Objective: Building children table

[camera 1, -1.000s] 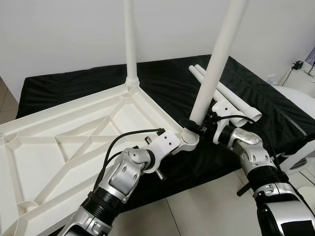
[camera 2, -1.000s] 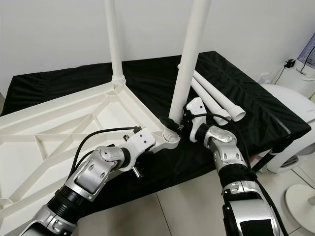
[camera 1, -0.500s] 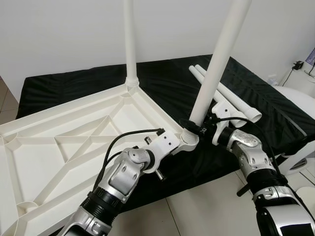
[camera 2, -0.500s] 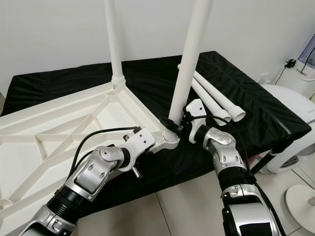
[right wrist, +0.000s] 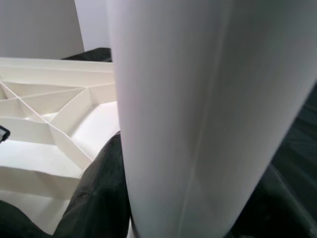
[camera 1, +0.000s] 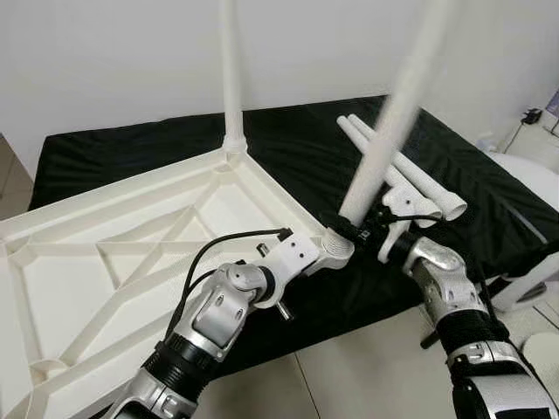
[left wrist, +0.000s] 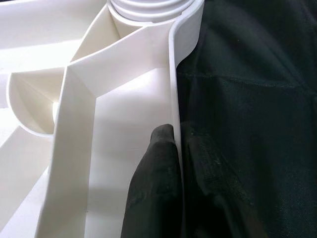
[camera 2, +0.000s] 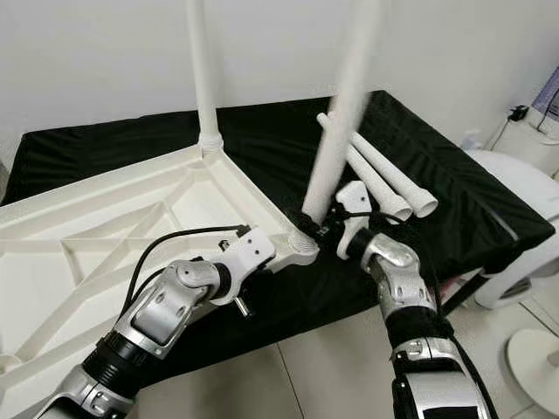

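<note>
At the tabletop (camera 1: 105, 253) corner, left pincer (left wrist: 173, 163) clamps the rim; right pincer (camera 2: 316, 225) grips the blurred leg (camera 1: 384, 140).

Bright, even indoor light with soft shadows; the tilted table leg (camera 1: 397, 113) is motion-blurred, everything else sharp

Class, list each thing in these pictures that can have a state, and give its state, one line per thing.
Tabletop: upside down on the black cloth, ribs up.
Far leg: upright in its corner socket.
Near leg: tilted, base at the near corner socket, blurred.
Spare legs: lying loose on the cloth.
Left gripper: shut on the tabletop rim.
Right gripper: shut on the near leg.
</note>
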`<state>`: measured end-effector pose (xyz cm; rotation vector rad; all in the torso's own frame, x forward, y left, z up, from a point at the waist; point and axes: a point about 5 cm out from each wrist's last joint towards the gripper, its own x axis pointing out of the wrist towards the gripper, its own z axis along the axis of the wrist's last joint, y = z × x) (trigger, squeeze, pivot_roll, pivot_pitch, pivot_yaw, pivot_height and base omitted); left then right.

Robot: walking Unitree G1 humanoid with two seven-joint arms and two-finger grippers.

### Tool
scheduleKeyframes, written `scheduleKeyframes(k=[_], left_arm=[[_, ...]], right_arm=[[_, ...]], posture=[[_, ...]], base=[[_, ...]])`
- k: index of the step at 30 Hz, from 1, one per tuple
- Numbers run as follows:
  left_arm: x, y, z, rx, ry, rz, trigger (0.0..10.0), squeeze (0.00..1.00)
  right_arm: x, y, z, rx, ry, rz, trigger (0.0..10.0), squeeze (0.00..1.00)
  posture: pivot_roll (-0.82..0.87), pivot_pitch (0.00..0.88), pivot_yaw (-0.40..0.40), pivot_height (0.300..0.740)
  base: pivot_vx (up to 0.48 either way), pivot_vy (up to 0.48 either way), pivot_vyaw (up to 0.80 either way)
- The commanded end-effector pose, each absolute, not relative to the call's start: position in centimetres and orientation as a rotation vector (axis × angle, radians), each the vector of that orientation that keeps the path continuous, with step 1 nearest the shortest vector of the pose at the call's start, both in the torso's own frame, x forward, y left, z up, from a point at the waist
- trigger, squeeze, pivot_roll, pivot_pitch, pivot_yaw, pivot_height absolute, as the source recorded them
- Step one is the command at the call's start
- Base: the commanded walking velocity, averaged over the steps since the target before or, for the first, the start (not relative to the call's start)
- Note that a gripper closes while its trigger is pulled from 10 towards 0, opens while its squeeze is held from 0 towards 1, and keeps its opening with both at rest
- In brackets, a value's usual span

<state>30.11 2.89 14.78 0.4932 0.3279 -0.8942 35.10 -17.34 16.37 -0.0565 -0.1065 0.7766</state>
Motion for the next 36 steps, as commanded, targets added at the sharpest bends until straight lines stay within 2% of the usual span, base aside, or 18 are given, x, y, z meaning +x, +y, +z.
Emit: scheduleKeyframes(k=[1,14,36], left_arm=[[30.5,2.8,16.6,0.509,0.220,-0.825,10.0,0.00],[30.4,2.6,16.7,0.510,0.219,-0.832,10.0,0.00],[30.5,2.9,16.8,0.505,0.223,-0.822,10.0,0.00]], right_arm=[[34.3,-18.0,13.0,0.020,0.044,0.748,10.0,0.00],[34.6,-18.4,13.1,0.028,0.063,0.706,10.0,0.00],[36.5,-16.5,14.0,-0.038,0.114,0.621,10.0,0.00]], posture=[[-0.07,0.073,0.002,0.740],[-0.07,0.077,0.005,0.740],[-0.07,0.091,0.005,0.740]], base=[[0.000,0.000,0.00],[0.000,0.000,0.00],[0.000,0.000,0.00]])
